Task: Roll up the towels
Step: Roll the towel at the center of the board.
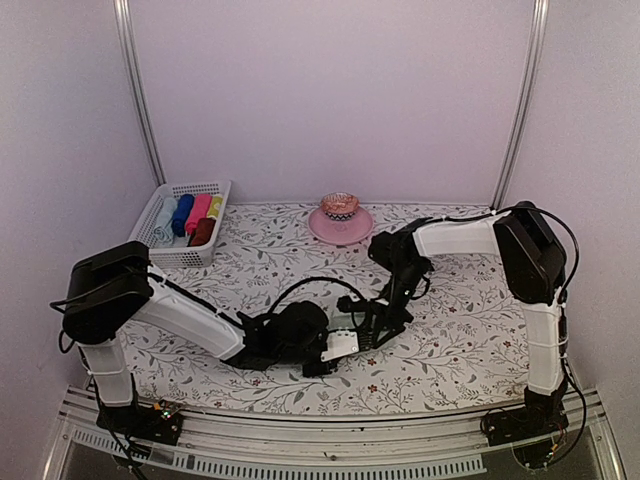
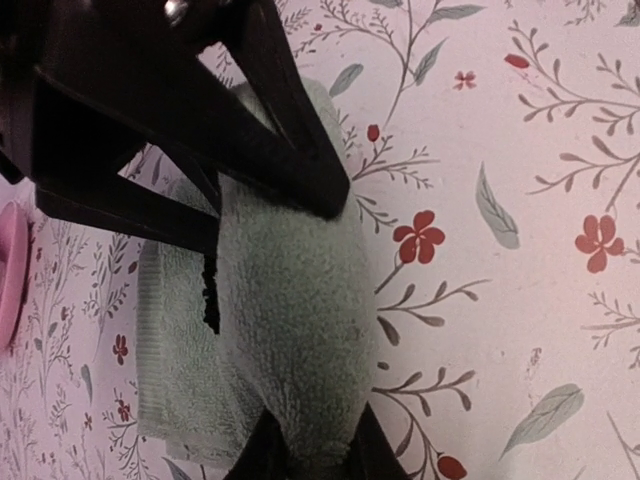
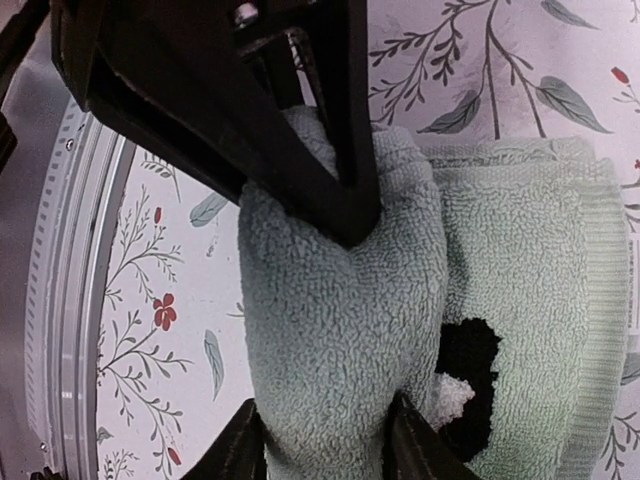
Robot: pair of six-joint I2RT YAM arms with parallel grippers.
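The pale sage green towel (image 1: 342, 344) lies partly rolled on the floral cover near the table's front middle, and both grippers meet at it. In the left wrist view, my left gripper (image 2: 310, 460) is shut on the end of the thick roll of the towel (image 2: 290, 330). The right arm's black fingers (image 2: 290, 150) are at the roll's far end. In the right wrist view, my right gripper (image 3: 325, 450) is opening, part open astride the roll, with flat towel (image 3: 530, 280) and its black-and-white motif (image 3: 465, 365) beside it. A dark red-brown roll (image 1: 203, 232) lies in the basket.
A white slatted basket (image 1: 170, 255) at the back left holds several coloured rolls. A pink stand with a patterned bowl (image 1: 340, 210) sits at the back middle. The metal table edge (image 3: 70, 300) runs close to the towel on the near side.
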